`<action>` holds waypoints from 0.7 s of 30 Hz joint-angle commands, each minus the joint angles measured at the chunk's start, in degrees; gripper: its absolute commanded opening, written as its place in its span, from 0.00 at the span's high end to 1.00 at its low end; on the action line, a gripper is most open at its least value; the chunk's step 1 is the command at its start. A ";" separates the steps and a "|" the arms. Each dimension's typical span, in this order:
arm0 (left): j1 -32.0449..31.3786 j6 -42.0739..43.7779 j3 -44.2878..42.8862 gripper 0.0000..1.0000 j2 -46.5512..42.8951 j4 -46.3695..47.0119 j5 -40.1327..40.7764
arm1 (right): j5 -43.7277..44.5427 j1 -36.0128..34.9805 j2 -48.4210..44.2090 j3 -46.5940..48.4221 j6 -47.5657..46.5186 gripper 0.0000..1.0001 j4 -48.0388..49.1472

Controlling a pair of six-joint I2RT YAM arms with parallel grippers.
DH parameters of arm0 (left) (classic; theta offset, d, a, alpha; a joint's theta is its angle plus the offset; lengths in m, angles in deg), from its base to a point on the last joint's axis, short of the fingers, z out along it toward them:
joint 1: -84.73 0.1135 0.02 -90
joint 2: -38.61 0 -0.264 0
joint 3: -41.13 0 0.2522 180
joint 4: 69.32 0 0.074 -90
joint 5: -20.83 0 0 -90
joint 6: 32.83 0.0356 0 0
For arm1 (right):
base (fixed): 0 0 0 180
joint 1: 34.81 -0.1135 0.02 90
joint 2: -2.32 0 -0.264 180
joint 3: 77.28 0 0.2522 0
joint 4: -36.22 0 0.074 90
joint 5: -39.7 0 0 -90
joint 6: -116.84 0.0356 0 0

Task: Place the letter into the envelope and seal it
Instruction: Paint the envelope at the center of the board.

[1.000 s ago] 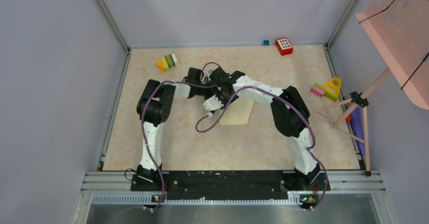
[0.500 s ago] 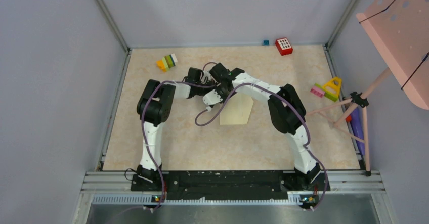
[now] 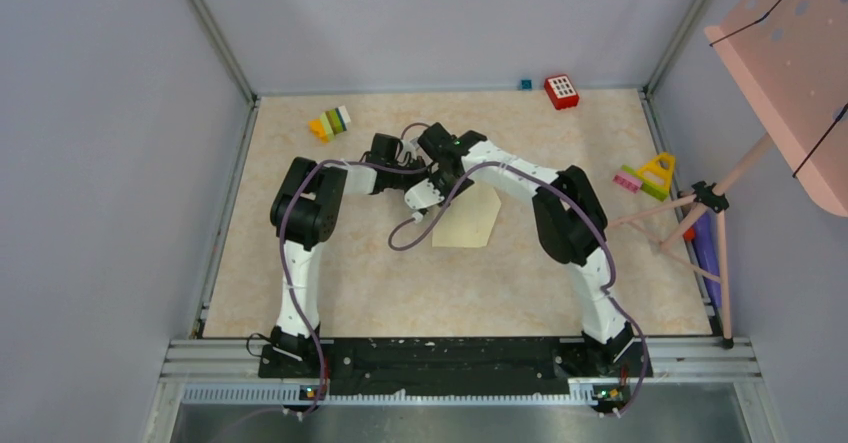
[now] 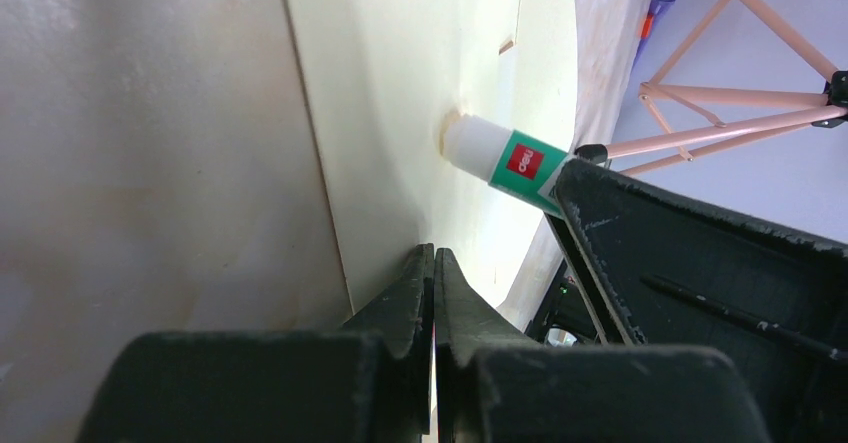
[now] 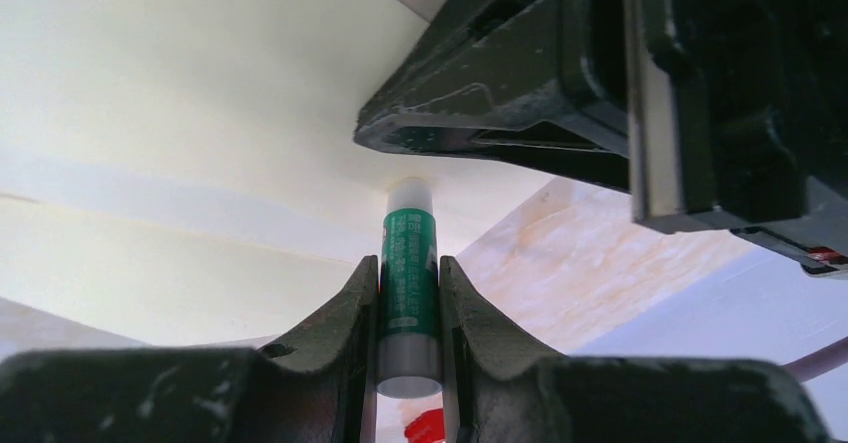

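The pale cream envelope lies flat mid-table with its pointed flap toward the right. My right gripper is shut on a green glue stick, whose white tip touches the envelope's face. In the left wrist view the glue stick presses on the envelope near its middle. My left gripper is shut, with nothing visible between its fingers, and its tips sit low over the envelope's far-left part. From above both grippers, left and right, meet at the envelope's left end. The letter is not visible.
Toy blocks lie at the back left and a red block at the back. A yellow-pink toy sits at the right, beside a pink tripod stand. A purple cable loops left of the envelope.
My right gripper with the glue stick has shifted slightly toward the far side over the envelope. More of the envelope's pointed flap shows now. The left arm has stayed put.
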 commanded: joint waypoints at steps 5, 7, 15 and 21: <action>0.17 3.66 0.91 1.00 0.72 -3.99 10.03 | -4.62 -1.70 -4.35 -1.98 -0.67 1.00 -9.26; 0.17 3.68 0.92 1.00 0.69 -4.01 10.09 | -6.13 -1.85 -4.73 -1.93 -0.35 1.00 -9.41; 0.18 3.01 -0.11 1.00 1.77 -3.67 8.12 | -10.55 -0.80 -6.44 5.55 4.88 1.00 -11.80; 0.62 1.94 -0.20 0.83 -1.40 -0.23 4.48 | -17.30 1.42 -10.51 7.53 8.67 1.00 -16.40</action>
